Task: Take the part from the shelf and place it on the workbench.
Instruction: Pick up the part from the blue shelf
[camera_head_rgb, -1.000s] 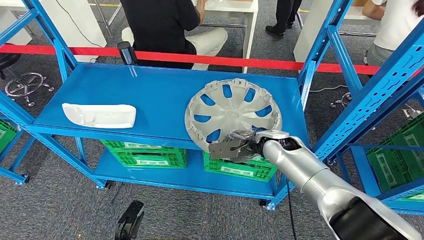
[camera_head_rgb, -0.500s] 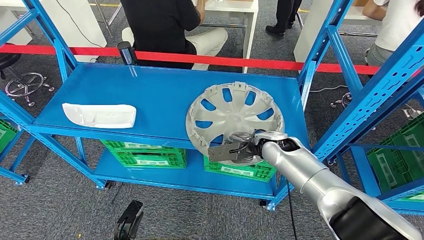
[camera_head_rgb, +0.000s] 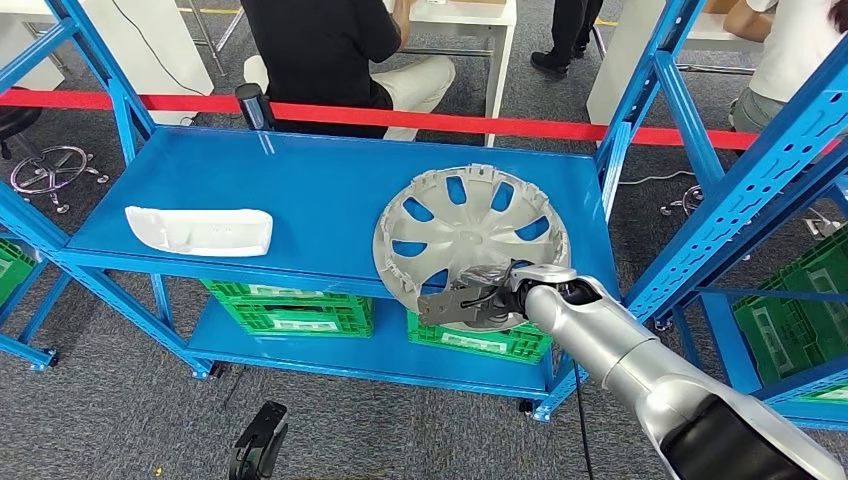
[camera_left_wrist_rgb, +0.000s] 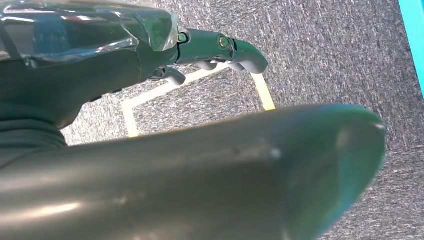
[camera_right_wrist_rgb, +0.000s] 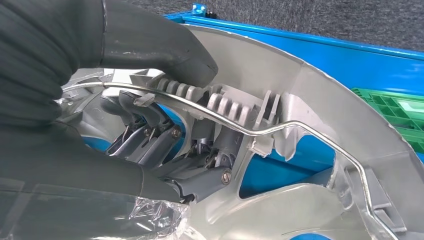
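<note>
A round silver wheel cover (camera_head_rgb: 470, 230) with several blue-showing slots lies on the right half of the blue shelf (camera_head_rgb: 250, 190), its near rim jutting over the front edge. My right hand (camera_head_rgb: 470, 298) grips that near rim. In the right wrist view the thumb (camera_right_wrist_rgb: 150, 42) lies over the cover's rim (camera_right_wrist_rgb: 320, 100) and wire ring while the dark fingers (camera_right_wrist_rgb: 150, 130) reach in under it. A white curved plastic part (camera_head_rgb: 200, 230) rests on the shelf's left side. My left hand (camera_left_wrist_rgb: 210, 50) hangs over grey carpet, holding nothing, its fingers loosely bent.
Green crates (camera_head_rgb: 300, 310) sit on the lower shelf. Blue uprights (camera_head_rgb: 700, 190) frame the rack on both sides. A red barrier tape (camera_head_rgb: 450, 122) runs behind it, with people seated and standing beyond. Another rack with a green crate (camera_head_rgb: 800, 320) stands to the right.
The wheel cover has slid slightly right and toward the front edge in my right hand's grip. The white part has not moved.
</note>
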